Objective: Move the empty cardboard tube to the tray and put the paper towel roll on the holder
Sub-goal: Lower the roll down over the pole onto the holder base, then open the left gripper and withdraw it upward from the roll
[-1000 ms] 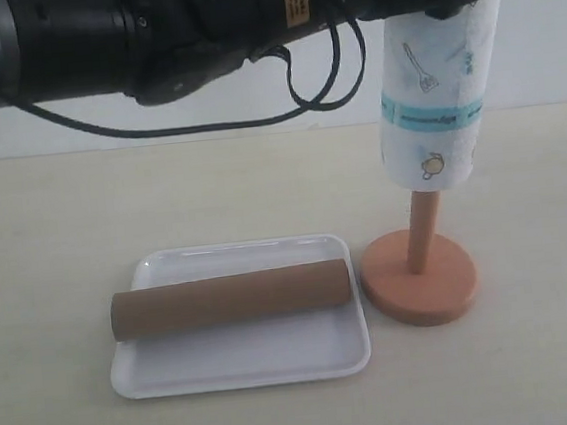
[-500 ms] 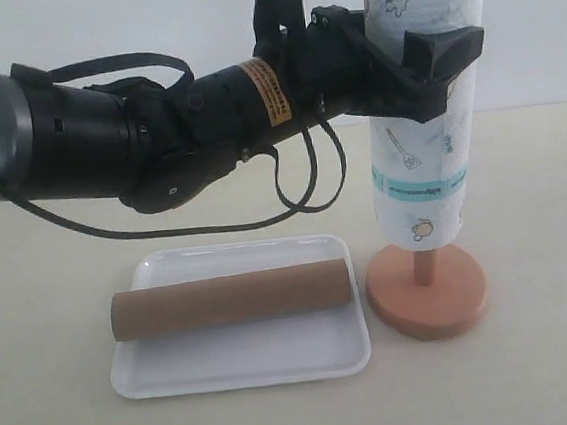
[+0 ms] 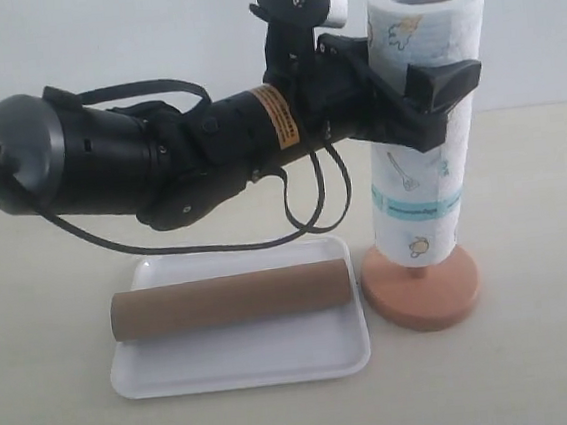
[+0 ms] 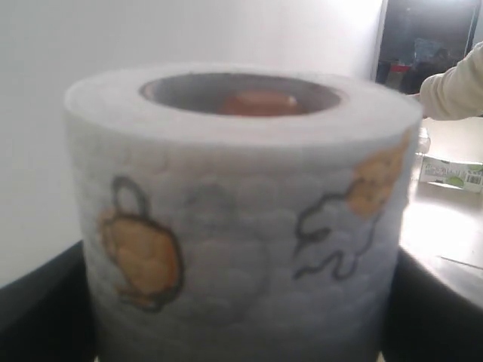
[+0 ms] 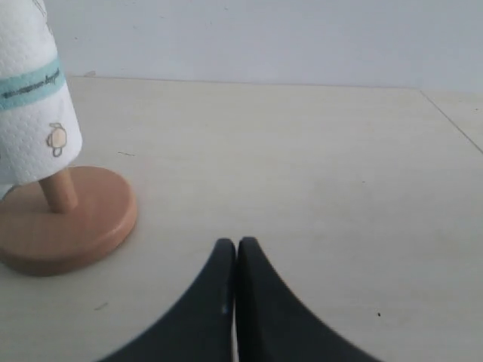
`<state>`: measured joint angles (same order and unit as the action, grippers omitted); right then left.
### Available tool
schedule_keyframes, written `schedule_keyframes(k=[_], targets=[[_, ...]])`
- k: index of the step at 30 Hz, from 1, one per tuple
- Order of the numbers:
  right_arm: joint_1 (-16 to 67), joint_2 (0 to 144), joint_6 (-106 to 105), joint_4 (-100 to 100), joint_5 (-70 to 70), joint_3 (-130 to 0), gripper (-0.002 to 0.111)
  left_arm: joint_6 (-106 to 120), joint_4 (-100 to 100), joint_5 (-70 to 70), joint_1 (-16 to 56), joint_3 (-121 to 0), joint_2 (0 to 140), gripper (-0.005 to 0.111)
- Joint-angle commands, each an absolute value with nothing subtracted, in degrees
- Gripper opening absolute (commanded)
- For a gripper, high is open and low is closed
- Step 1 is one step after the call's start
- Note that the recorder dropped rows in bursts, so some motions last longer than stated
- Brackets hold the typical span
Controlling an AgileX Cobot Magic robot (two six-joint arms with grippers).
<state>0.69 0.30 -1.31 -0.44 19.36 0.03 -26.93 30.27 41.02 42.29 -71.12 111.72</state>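
The paper towel roll (image 3: 430, 193) stands upright, threaded over the holder's pole, its lower end a little above the round base (image 3: 422, 298). My left gripper (image 3: 429, 76) is shut on the roll's upper part, one black finger (image 3: 444, 81) across its front. In the left wrist view the roll (image 4: 241, 226) fills the frame, with the pole's rounded top (image 4: 256, 102) showing inside the core. The empty cardboard tube (image 3: 232, 300) lies lengthwise in the white tray (image 3: 248, 365). My right gripper (image 5: 236, 245) is shut and empty, well above the table, off to the right of the holder base (image 5: 68, 226).
The left arm's black body and cables (image 3: 158, 164) hang over the table behind the tray. Tray and holder base stand close together. In the left wrist view, a person's sleeve (image 4: 453, 83) and a small box (image 4: 451, 173) show far behind.
My left arm has come down, sliding the paper towel roll lower along the pole until only a short bit of pole shows. Tube, tray and holder stayed put.
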Motion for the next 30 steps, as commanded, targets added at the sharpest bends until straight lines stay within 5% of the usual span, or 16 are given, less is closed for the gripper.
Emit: schedule_keyframes(k=[1, 6, 9, 13, 16, 30], targets=[[0.5, 0.0, -1.3, -0.6, 18.9, 0.0, 0.0, -26.5, 29.3, 44.0, 42.5, -70.9, 114.4, 0.004], [0.5, 0.0, -1.3, -0.6, 18.9, 0.0, 0.0, -26.9, 29.3, 45.1, 42.5, -70.9, 116.3, 0.013], [0.5, 0.0, -1.3, -0.6, 18.9, 0.0, 0.0, -30.8, 29.3, 43.9, 42.5, -70.9, 116.3, 0.037], [0.5, 0.0, -1.3, -0.6, 18.9, 0.0, 0.0, -32.2, 28.7, 47.4, 42.5, -70.9, 116.3, 0.088], [0.5, 0.0, -1.3, -0.6, 18.9, 0.0, 0.0, -32.2, 28.5, 51.8, 42.5, -70.9, 116.3, 0.106], [0.5, 0.0, -1.3, -0.6, 18.9, 0.0, 0.0, -25.6, 28.3, 53.1, 42.5, -70.9, 112.4, 0.11]])
